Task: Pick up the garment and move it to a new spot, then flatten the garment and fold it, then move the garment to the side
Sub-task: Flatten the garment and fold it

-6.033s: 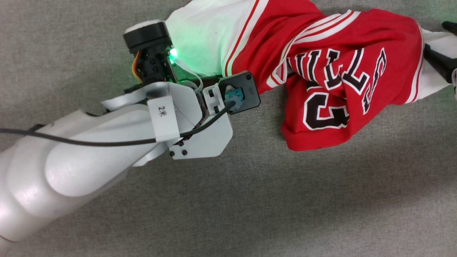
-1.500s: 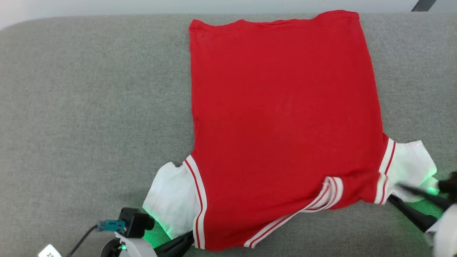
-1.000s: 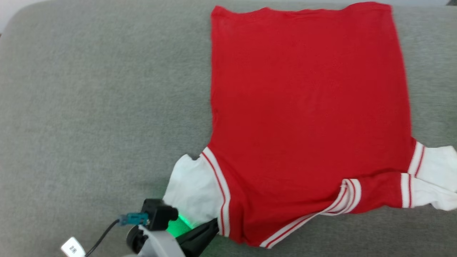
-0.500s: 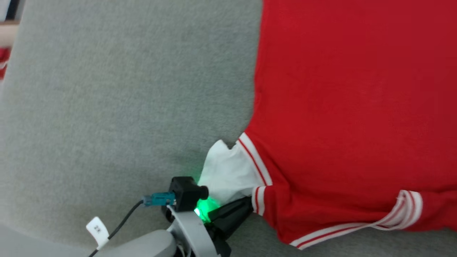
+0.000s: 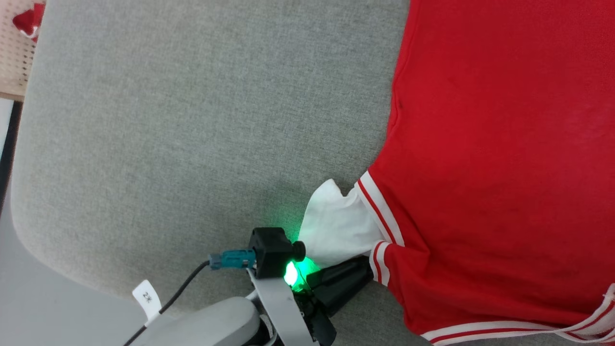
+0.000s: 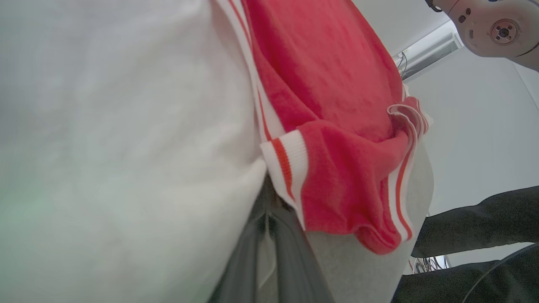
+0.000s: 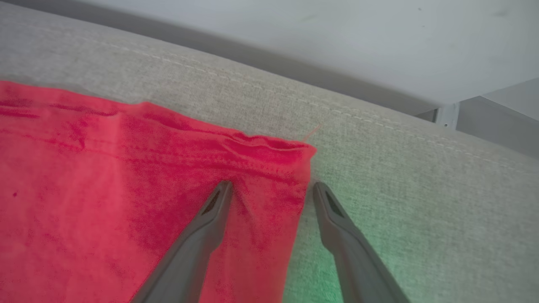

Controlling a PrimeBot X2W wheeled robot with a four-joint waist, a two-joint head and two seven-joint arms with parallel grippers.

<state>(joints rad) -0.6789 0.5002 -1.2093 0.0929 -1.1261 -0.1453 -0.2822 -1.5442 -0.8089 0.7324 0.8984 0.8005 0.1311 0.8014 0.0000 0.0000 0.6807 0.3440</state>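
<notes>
Garment (image 5: pixel 490 168) lies flat on the tabletop (image 5: pixel 192 120), right of centre. Left pincer (image 5: pixel 355 271) at its near sleeve. Right pincer (image 7: pixel 273 185) astride a hem corner. Basket (image 5: pixel 14 62) beyond the tabletop's far-left edge.

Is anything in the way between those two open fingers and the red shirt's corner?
Nothing visible does. The right gripper is open, its fingers straddling a corner of the red jersey: one over the cloth, one over the grey cushion.
</notes>
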